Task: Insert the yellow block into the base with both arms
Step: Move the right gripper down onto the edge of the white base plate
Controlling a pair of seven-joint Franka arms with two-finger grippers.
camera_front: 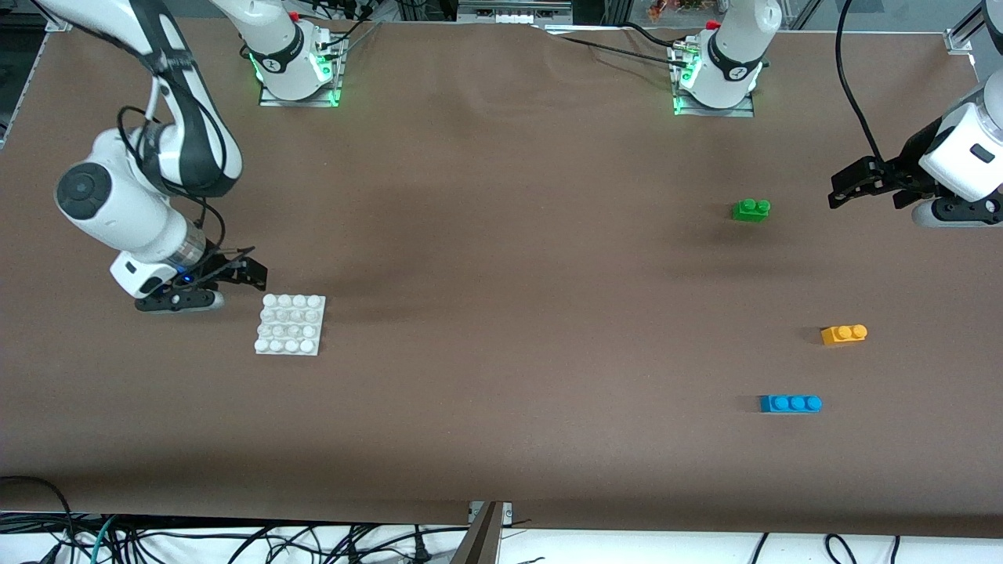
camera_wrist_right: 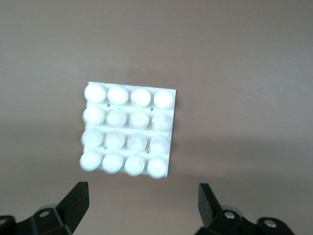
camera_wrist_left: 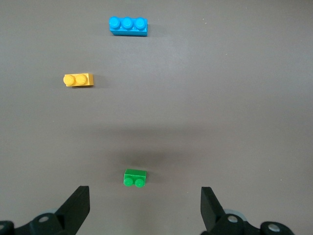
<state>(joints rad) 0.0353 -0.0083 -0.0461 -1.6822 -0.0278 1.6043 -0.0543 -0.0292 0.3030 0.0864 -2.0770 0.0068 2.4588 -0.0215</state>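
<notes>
The yellow block [camera_front: 844, 334] is found flat on the brown table [camera_front: 501, 313] toward the left arm's end, studs up, with its long axis running along the table's length, pretty much parallel to the edge nearest the front camera. A blue brick [camera_front: 791, 403] is laid the same way a bit nearer the camera, and a green brick [camera_front: 751, 210] is set farther from it. All three are kept well apart, so plenty of bare cloth is left around the yellow one on every side.

The base [camera_front: 291, 324] is parked toward the right arm's end, flat, studs up, its sides roughly squared with the table edges. A wide open stretch of table is seen between it and the bricks.

The left gripper [camera_front: 850, 188] is held up over the table's end near the green brick, fingers spread wide, nothing gripped; in the left wrist view [camera_wrist_left: 144, 205] all three bricks are seen past the fingertips. The right gripper [camera_front: 247, 270] is hung just beside the base, jaws also fully apart and empty, the base framed between them in the right wrist view [camera_wrist_right: 143, 203].
</notes>
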